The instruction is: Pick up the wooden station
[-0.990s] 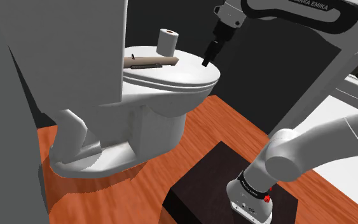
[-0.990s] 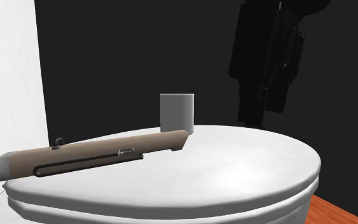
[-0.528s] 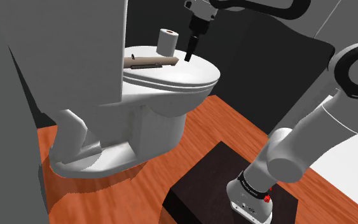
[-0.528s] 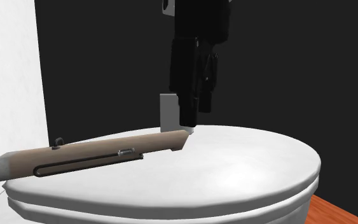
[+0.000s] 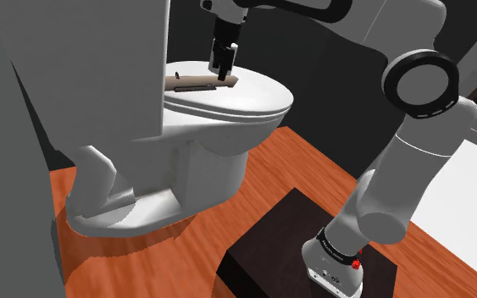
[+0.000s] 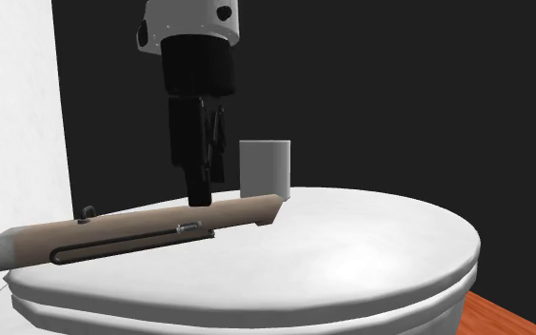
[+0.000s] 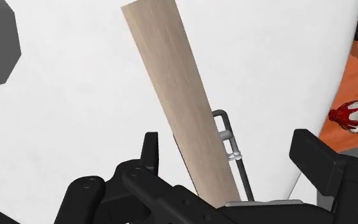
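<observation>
Gripper (image 5: pixel 223 78) has shifted toward the shoulder view's left since half a second ago, away from the roll's side to a spot over the station (image 5: pixel 196 81). Station unmoved: it lies flat on the toilet lid (image 5: pixel 249 100).

Second exterior view, left to right: station's pale end, dark bar (image 6: pixel 113 246) along its side, gripper tips just above its middle, white roll (image 6: pixel 266 169) upright behind its right end. Contact between tips and wood: cannot tell.

Wrist view: fingers (image 7: pixel 149 153) spread wide. The plank runs between them, nearer one finger, touched by neither. Its near end is cut off by the gripper body. Red-and-white thing (image 7: pixel 352 119) past the lid's edge is hard to make out.
</observation>
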`<action>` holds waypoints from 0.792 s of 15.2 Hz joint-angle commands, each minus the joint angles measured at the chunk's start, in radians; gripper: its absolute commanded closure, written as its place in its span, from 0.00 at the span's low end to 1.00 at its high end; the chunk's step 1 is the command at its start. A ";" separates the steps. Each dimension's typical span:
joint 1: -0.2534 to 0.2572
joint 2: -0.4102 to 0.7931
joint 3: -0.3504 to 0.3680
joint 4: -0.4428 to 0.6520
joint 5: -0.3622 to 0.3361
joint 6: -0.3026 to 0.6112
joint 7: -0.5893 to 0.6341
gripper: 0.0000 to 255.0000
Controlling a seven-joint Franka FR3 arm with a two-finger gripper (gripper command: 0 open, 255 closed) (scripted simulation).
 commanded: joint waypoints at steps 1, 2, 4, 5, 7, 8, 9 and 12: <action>0.015 0.074 0.018 0.092 -0.011 -0.031 -0.076 0.00; 0.024 0.112 0.028 0.137 -0.018 -0.045 -0.110 0.00; 0.026 0.119 0.032 0.131 -0.020 -0.034 -0.120 0.00; 0.026 0.115 0.032 0.111 -0.020 -0.019 -0.118 0.00; 0.025 0.108 0.032 0.073 -0.020 0.011 -0.116 0.00; 0.025 0.105 0.032 0.055 -0.020 0.026 -0.115 0.00; 0.025 0.102 0.032 0.038 -0.020 0.041 -0.114 0.00; 0.024 0.098 0.032 0.011 -0.020 0.063 -0.112 0.00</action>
